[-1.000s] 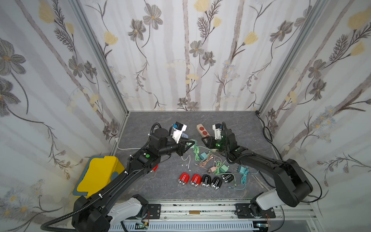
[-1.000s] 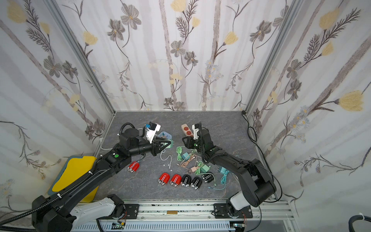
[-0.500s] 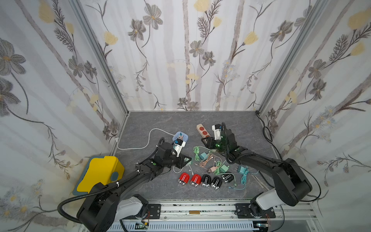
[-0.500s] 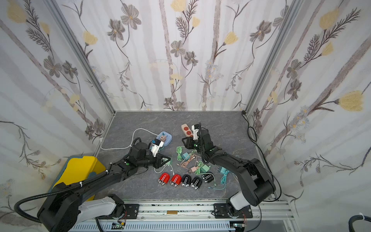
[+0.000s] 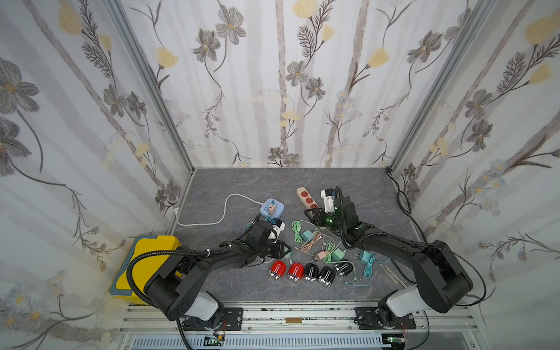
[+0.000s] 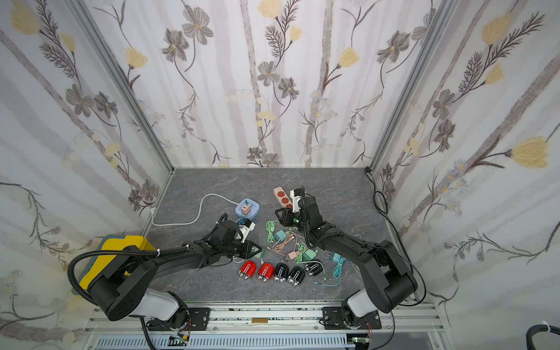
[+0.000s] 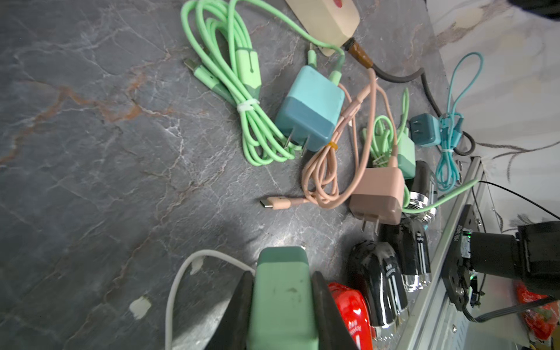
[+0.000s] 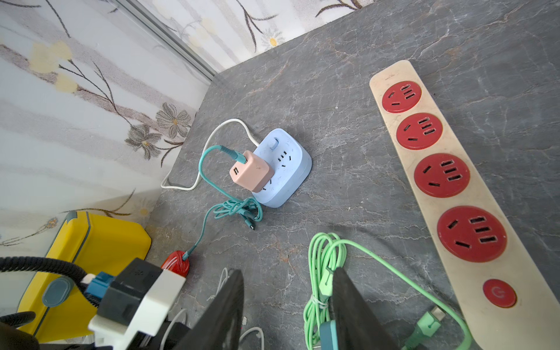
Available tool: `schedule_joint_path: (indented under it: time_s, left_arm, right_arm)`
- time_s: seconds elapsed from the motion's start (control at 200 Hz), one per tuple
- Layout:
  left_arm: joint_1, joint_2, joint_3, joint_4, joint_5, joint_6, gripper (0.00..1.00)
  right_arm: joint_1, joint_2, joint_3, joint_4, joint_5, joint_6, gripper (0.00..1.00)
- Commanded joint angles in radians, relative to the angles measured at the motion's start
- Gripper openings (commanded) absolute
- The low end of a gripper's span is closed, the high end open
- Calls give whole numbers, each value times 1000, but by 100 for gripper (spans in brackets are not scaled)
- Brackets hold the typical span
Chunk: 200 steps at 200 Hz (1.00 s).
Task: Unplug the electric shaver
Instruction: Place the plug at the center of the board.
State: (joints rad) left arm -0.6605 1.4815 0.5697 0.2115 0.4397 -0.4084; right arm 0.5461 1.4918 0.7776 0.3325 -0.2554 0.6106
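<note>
Red rounded electric shaver (image 8: 175, 263) lies on the grey stone-look tabletop (image 8: 333, 91), tucked close beside the left arm. Only the right wrist view shows it; in both top views the arm hides it. A teal cable (image 8: 209, 181) runs into the end of it that faces the pale blue socket cube (image 8: 288, 169). The cable's other end sits in a pink square adapter (image 8: 251, 172) plugged into that cube. So much of the shaver is covered that its long axis cannot be told.

The left gripper (image 7: 281, 278) is clamped on a sage-green charger block (image 7: 281, 312), both fingers against its sides, with a thin white cord (image 7: 181, 272) trailing from near it. It sits low over the table next to the row of red and black shavers (image 5: 310, 272). The right gripper (image 8: 288, 272) hangs with its fingers apart and nothing between them, near the cream power strip with red sockets (image 8: 439, 181).

As I judge it, the move ahead turns on the teal cable's joint at the shaver. That joint lies behind the left fingertips, back along the forearm, not ahead of them. The left arm is nearer, but it faces away and its fingers are full. The right gripper is free and faces the cube, though it is well apart from the shaver.
</note>
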Motion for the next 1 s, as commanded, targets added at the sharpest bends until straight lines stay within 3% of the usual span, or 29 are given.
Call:
schedule_joint_path:
  time_s: [0.0,0.15,0.37,0.714,0.994]
  left_arm:
    - [-8,24,27,11,-43,-12,34]
    - [-11,36,80,-105,-148,-8,52]
    - [-11,-53,131,-259,-282,0,100]
    - [44,-267,107,-412,-369,-53,100]
    - [106,-179,50,-367,-303,-131,100]
  right_arm:
    - [0,-16,-9,17,16,2,47]
    - [0,-16,-8,13,12,2,48]
    - [5,-13,1,8,5,-9,48]
    - [18,11,12,14,-5,-16,48]
    - [46,19,45,-18,-7,-40,48]
